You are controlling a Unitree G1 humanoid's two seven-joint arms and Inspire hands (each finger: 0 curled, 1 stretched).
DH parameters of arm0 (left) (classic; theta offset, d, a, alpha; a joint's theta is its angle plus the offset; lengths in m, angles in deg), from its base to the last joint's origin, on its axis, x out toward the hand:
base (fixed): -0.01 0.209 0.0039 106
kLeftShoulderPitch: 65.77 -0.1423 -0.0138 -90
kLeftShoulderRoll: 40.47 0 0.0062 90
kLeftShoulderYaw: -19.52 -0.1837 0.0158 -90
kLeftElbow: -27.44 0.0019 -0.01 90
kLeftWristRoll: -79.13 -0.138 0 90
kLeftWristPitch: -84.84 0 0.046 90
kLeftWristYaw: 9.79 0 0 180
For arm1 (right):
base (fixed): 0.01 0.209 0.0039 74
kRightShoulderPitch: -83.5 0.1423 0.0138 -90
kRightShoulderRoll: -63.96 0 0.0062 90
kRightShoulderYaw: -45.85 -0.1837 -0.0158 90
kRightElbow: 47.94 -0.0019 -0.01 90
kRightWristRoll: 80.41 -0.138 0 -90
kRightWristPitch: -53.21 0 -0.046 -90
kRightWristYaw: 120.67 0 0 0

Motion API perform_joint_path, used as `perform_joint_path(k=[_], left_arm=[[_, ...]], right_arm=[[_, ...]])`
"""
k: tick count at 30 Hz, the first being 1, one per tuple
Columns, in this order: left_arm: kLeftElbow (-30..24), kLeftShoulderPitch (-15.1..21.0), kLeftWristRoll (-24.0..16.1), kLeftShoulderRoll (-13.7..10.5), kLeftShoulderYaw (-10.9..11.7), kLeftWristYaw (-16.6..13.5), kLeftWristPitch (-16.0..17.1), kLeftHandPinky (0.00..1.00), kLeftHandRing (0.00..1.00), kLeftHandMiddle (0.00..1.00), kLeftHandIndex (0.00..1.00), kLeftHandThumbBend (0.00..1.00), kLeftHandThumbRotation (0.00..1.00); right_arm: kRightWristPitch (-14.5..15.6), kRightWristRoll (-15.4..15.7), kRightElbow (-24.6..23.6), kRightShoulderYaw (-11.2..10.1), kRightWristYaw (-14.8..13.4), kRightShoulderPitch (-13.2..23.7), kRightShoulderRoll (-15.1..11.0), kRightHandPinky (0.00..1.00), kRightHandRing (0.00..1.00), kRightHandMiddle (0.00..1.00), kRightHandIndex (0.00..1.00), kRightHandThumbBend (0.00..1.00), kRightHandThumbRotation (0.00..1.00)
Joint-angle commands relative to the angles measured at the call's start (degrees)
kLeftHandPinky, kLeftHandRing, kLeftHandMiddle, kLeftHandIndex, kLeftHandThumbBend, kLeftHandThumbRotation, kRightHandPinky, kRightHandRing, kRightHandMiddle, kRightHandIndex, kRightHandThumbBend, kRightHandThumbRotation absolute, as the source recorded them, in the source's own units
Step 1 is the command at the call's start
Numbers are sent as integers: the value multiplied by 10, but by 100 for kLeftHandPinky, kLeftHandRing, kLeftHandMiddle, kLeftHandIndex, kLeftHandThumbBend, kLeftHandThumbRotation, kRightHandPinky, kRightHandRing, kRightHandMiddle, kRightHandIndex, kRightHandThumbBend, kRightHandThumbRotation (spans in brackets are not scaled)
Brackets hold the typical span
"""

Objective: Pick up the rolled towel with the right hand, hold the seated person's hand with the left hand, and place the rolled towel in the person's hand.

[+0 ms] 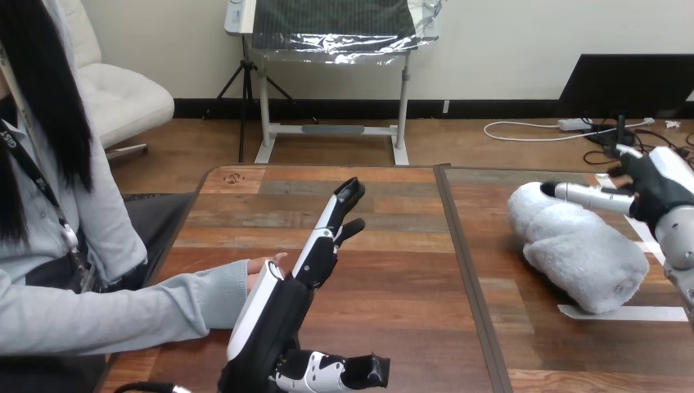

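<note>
Plenty of bare room mid wooden table [393, 270]. The rolled towel [573, 246] lies on its right part, near the edge. The left hand [282, 303] is wide open with straight fingers, holding nothing, just beside the person's hand [260, 266]. The right hand [655, 192] is open too, 1 straight finger resting on top of the rolled towel.

A test lab.
Tape strips [622, 313] mark the wooden table [393, 246] below the right hand [657, 192]; a person [82, 254] sits beside the left hand [270, 315].
</note>
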Motion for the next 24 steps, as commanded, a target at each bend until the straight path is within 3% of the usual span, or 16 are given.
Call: perform_joint_path(k=[1, 6, 12, 16, 24], left_arm=[[-34, 8, 10, -2, 0, 0, -3, 92, 100, 100, 100, 100, 72], [-43, 1, 3, -2, 3, -4, -5, 92, 100, 100, 100, 100, 72], [-47, -2, 18, -5, -8, 3, -3, 92, 100, 100, 100, 100, 72], [-49, -4, 23, -4, -11, 5, 1, 92, 100, 100, 100, 100, 72], [-62, -13, 17, -3, -7, 4, -1, 92, 100, 100, 100, 100, 72]], right_arm=[[7, 4, -3, 9, 4, 31, 8, 51, 64, 68, 94, 100, 63], [18, 18, -1, 27, 7, 23, 13, 35, 46, 53, 94, 100, 64], [27, 27, 2, 39, 10, 11, 19, 44, 59, 65, 94, 100, 66], [35, 30, 4, 44, 11, 3, 25, 56, 72, 75, 94, 100, 66], [37, 37, 6, 59, 15, -16, 34, 65, 79, 81, 94, 99, 65]])
